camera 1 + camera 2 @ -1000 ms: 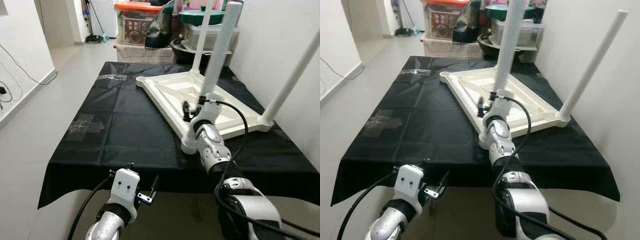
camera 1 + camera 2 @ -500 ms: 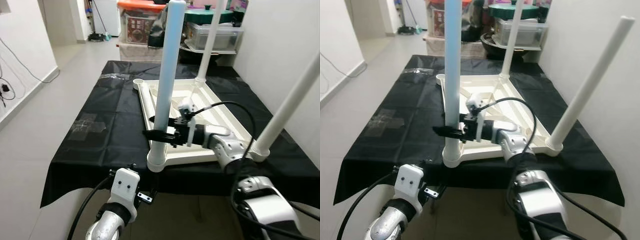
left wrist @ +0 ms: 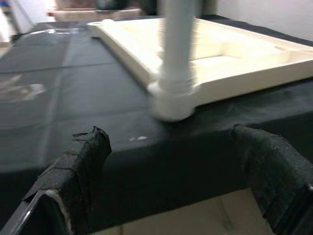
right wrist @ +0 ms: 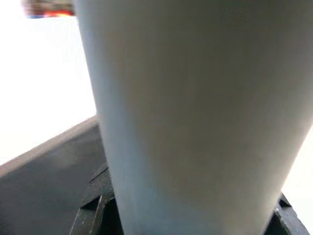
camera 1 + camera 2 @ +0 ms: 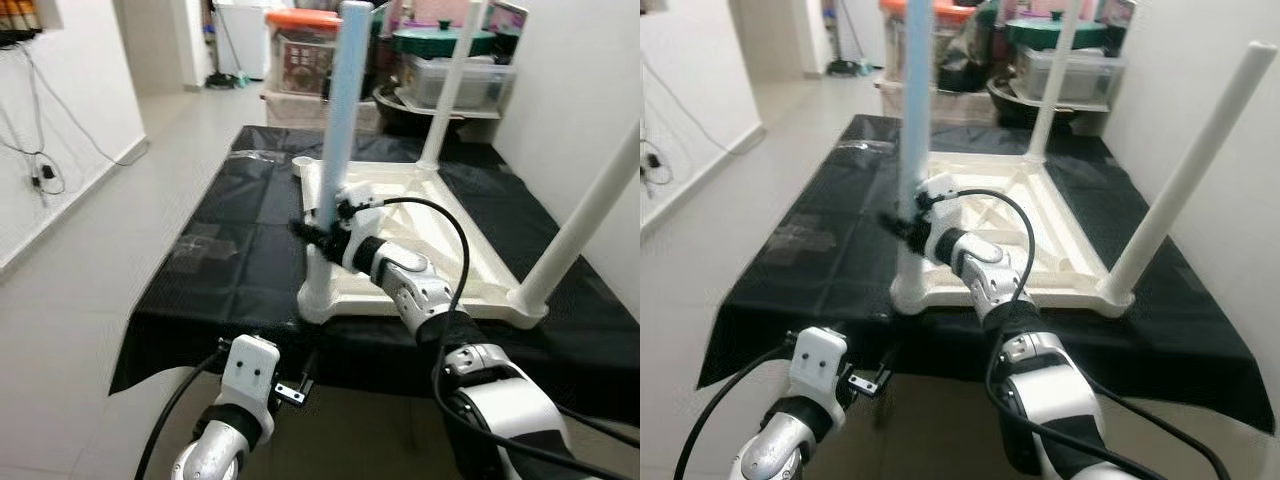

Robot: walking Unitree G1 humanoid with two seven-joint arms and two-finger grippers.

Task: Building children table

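Left gripper [image 5: 290,385] low, in front of the near edge of the black cloth [image 5: 230,265], fingers spread wide with nothing between them; in its wrist view the two taped fingertips [image 3: 80,161] frame the near-left corner socket of the tabletop, apart from it. Upside-down white tabletop [image 5: 440,255] flat on the black cloth over the work table, ribbed underside up. Pale blue-white near-left leg [image 5: 340,110] standing upright in that near corner socket. Right gripper [image 5: 318,232] reached across to that leg, low on the shaft just above the socket, fingers clenched around it as far as the blurred wrist view allows: black pads [image 4: 95,205] at either side of the tube [image 4: 195,117]. Cable looping from the right wrist back over the tabletop. Further right, far leg [image 5: 445,85] upright at the back corner, and near-right leg [image 5: 585,215] upright in the socket beside the wall. Behind the table, storage boxes [image 5: 305,50] with an orange lid and a green lidded pot [image 5: 440,40] on a clear bin. Grey tiled floor [image 5: 120,190] along the left, white wall with cables.
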